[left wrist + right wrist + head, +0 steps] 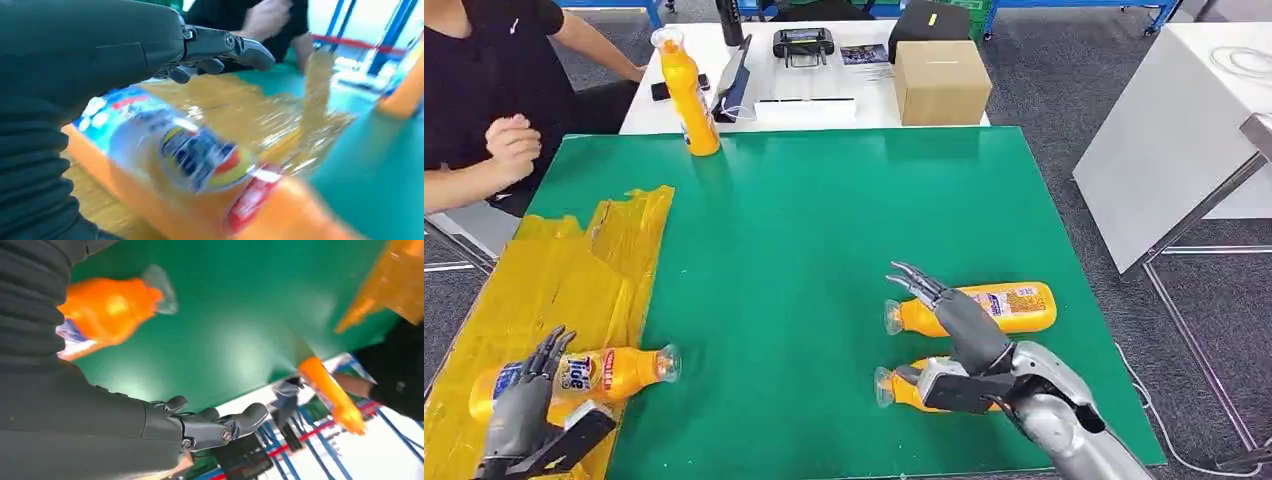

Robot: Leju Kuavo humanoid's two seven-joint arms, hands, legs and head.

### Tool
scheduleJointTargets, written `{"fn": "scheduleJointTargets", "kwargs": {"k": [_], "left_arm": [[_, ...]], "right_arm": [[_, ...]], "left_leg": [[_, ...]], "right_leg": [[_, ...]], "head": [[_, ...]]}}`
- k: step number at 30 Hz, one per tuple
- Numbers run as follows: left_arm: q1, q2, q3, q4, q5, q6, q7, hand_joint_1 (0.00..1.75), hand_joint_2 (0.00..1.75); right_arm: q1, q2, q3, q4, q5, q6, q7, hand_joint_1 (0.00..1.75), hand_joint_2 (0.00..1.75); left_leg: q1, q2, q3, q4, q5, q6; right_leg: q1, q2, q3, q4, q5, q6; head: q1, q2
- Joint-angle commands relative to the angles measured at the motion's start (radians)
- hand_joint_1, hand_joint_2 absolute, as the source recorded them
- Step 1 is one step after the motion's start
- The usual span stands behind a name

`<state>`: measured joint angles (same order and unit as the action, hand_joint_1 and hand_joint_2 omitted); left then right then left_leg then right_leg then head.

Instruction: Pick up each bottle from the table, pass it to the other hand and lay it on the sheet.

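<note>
Bottle with the Tide label [594, 373] lies on its side on the yellow sheet [564, 270], the left hand [524, 405] over its base, fingers spread, gripping nothing. Right hand [959, 320] hovers open-fingered above two lying bottles [1014, 305]; another bottle [689, 95] stands at the table's [824, 220] far edge.

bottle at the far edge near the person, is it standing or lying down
Standing. The far bottle is upright on the green table, cap on top, unlike the three other bottles, which lie on their sides.

Motion-blurred bottle label [200, 155] at centre frame; same bottle's orange body lower right.
</note>
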<state>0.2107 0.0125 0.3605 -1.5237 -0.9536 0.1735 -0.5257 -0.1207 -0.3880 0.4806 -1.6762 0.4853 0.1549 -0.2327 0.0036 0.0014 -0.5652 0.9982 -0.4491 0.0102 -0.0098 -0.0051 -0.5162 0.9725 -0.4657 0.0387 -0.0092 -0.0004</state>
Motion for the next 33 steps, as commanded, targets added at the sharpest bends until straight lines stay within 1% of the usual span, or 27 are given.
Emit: {"fn": "scheduleJointTargets", "kwargs": {"k": [1, 3, 4, 7, 8, 9, 10, 14, 15, 19, 20, 22, 25, 28, 30, 33], "left_arm": [[0.02, -0.137, 0.043, -0.216, 0.395, -0.21, -0.072, 0.0, 0.0], [0.023, -0.152, 0.062, -0.256, 0.564, -0.325, -0.064, 0.0, 0.0], [0.026, -0.154, 0.068, -0.268, 0.57, -0.332, -0.061, 0.0, 0.0], [0.026, -0.154, 0.068, -0.268, 0.57, -0.332, -0.061, 0.0, 0.0], [0.027, -0.159, 0.078, -0.272, 0.636, -0.377, -0.064, 0.0, 0.0], [0.031, -0.154, 0.078, -0.277, 0.673, -0.416, -0.041, 0.0, 0.0], [0.03, -0.167, 0.091, -0.294, 0.734, -0.45, -0.041, 0.0, 0.0], [0.039, -0.18, 0.084, -0.331, 0.751, -0.47, -0.041, 0.0, 0.0], [0.039, -0.183, 0.082, -0.336, 0.76, -0.473, -0.041, 0.0, 0.0], [0.041, -0.167, 0.054, -0.332, 0.752, -0.458, -0.032, 0.0, 0.0], [0.039, -0.166, 0.053, -0.328, 0.756, -0.456, -0.032, 0.0, 0.0], [0.039, -0.166, 0.053, -0.328, 0.756, -0.456, -0.032, 0.0, 0.0], [0.027, -0.154, 0.039, -0.316, 0.778, -0.45, -0.035, 0.0, 0.0], [0.017, -0.144, 0.023, -0.308, 0.786, -0.445, -0.029, 0.0, 0.0], [0.01, -0.135, 0.006, -0.298, 0.792, -0.439, -0.022, 0.0, 0.0], [0.003, -0.124, -0.011, -0.288, 0.799, -0.428, -0.018, 0.0, 0.0]], "right_arm": [[0.151, -0.187, -0.096, -0.123, -0.012, 0.049, 0.04, 0.0, 1.75], [0.211, -0.209, -0.13, -0.156, -0.004, 0.051, 0.05, 0.0, 1.75], [0.224, -0.215, -0.137, -0.165, -0.003, 0.052, 0.051, 0.0, 1.75], [0.224, -0.215, -0.137, -0.165, -0.003, 0.052, 0.051, 0.0, 1.75], [0.225, -0.219, -0.137, -0.17, 0.006, 0.055, 0.063, 0.0, 1.75], [0.238, -0.234, -0.144, -0.178, 0.006, 0.059, 0.076, 0.0, 1.75], [0.254, -0.257, -0.155, -0.19, 0.0, 0.064, 0.087, 0.0, 1.75], [0.278, -0.297, -0.179, -0.21, -0.017, 0.077, 0.103, 0.0, 1.75], [0.285, -0.309, -0.184, -0.218, -0.027, 0.083, 0.11, 0.0, 1.75], [0.316, -0.398, -0.209, -0.259, -0.056, 0.107, 0.163, 0.0, 1.75], [0.314, -0.406, -0.213, -0.258, -0.06, 0.112, 0.168, 0.0, 1.75], [0.314, -0.406, -0.213, -0.258, -0.06, 0.112, 0.168, 0.0, 1.75], [0.282, -0.443, -0.193, -0.233, -0.078, 0.145, 0.202, 0.0, 1.75], [0.255, -0.445, -0.174, -0.201, -0.074, 0.16, 0.212, 0.0, 1.75], [0.233, -0.449, -0.148, -0.177, -0.071, 0.171, 0.219, 0.0, 1.75], [0.207, -0.449, -0.111, -0.148, -0.067, 0.181, 0.227, 0.0, 1.75]], "left_leg": [[0.0, -0.005, -0.001, 0.002, -0.001, 0.001], [0.0, -0.006, -0.001, 0.002, -0.002, 0.001], [0.001, -0.006, 0.0, 0.002, -0.002, 0.001], [-0.001, -0.003, 0.0, 0.001, -0.002, 0.0], [-0.001, -0.002, -0.001, 0.0, -0.001, 0.0], [0.0, -0.001, 0.001, 0.001, -0.003, 0.0], [-0.001, -0.001, 0.0, 0.0, -0.001, 0.0], [-0.001, -0.003, -0.001, 0.001, -0.002, 0.001], [-0.001, -0.002, -0.001, 0.001, -0.001, 0.001], [-0.001, -0.002, 0.0, 0.001, -0.002, 0.001], [-0.002, -0.002, -0.002, 0.0, -0.001, 0.001], [-0.002, -0.002, -0.001, 0.0, -0.001, 0.001], [-0.002, -0.001, 0.0, 0.0, -0.001, 0.001], [-0.002, -0.001, 0.0, 0.0, -0.001, 0.0], [0.001, -0.001, 0.002, -0.001, -0.001, 0.0], [-0.002, -0.001, 0.001, -0.001, 0.0, 0.0]], "right_leg": [[0.0, -0.005, 0.002, 0.0, -0.002, 0.0], [0.0, -0.005, 0.002, -0.001, -0.002, 0.0], [0.001, -0.006, 0.003, -0.001, -0.002, 0.0], [0.0, -0.001, 0.001, -0.001, -0.001, -0.001], [-0.001, 0.0, 0.0, 0.0, 0.0, -0.001], [0.001, 0.001, 0.002, -0.001, -0.001, -0.002], [0.0, 0.0, 0.0, -0.001, 0.0, -0.001], [0.0, -0.002, 0.0, 0.0, -0.001, -0.001], [-0.001, -0.001, -0.001, 0.0, -0.001, 0.0], [0.0, -0.001, 0.001, -0.001, -0.001, 0.0], [-0.002, -0.001, -0.002, 0.0, -0.001, 0.0], [-0.002, -0.001, -0.001, 0.0, -0.001, 0.0], [-0.001, 0.0, 0.0, -0.001, 0.0, -0.001], [-0.001, 0.0, -0.001, -0.001, 0.0, -0.001], [0.001, 0.001, 0.003, -0.004, 0.001, -0.002], [-0.001, 0.0, 0.001, -0.002, 0.001, -0.001]], "head": [[0.0, 0.0], [0.0, 0.0], [0.0, 0.0], [0.0, 0.0], [0.0, 0.0], [0.0, 0.0], [0.0, 0.0], [0.0, 0.0], [0.0, 0.0], [0.0, 0.0], [0.0, 0.0], [0.0, 0.0], [0.0, 0.0], [-0.001, 0.0], [0.0, 0.0], [-0.001, 0.0]]}}
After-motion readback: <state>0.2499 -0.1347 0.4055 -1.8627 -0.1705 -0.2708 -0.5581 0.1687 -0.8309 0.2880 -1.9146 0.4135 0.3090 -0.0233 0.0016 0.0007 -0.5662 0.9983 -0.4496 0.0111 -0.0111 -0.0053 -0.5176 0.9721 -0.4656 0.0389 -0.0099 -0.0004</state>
